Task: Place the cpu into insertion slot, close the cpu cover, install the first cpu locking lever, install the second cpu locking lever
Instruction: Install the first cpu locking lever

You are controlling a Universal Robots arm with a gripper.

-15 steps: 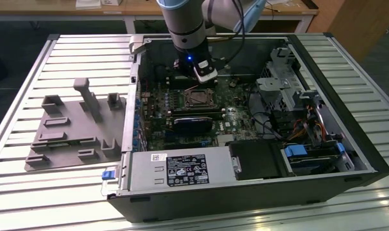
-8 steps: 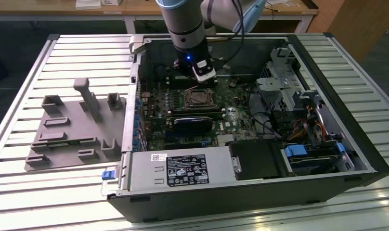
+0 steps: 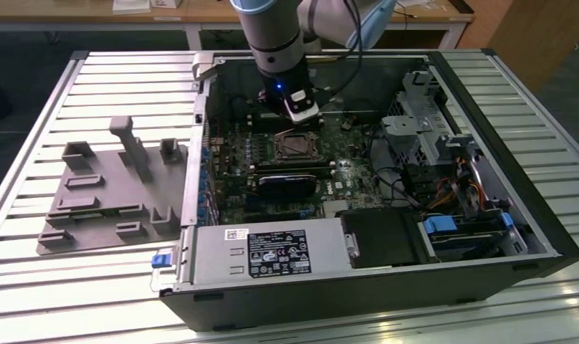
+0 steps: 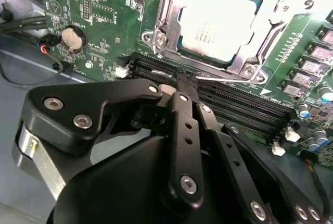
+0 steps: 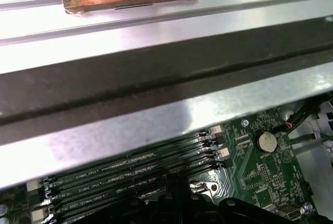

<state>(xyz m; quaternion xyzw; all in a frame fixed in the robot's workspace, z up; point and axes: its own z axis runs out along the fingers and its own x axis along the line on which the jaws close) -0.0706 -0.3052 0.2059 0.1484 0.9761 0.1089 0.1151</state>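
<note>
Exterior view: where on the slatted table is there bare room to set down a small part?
Free: the slatted table beyond the grey fixture block, toward the far edge; the strip between that block and the near edge; the slats at the exterior view's right of the computer case. Crowded: inside the case, where the gripper hangs over the motherboard.

Grey jointed arm (image 3: 273,43); black fingers (image 4: 184,130) with silver screws
</note>
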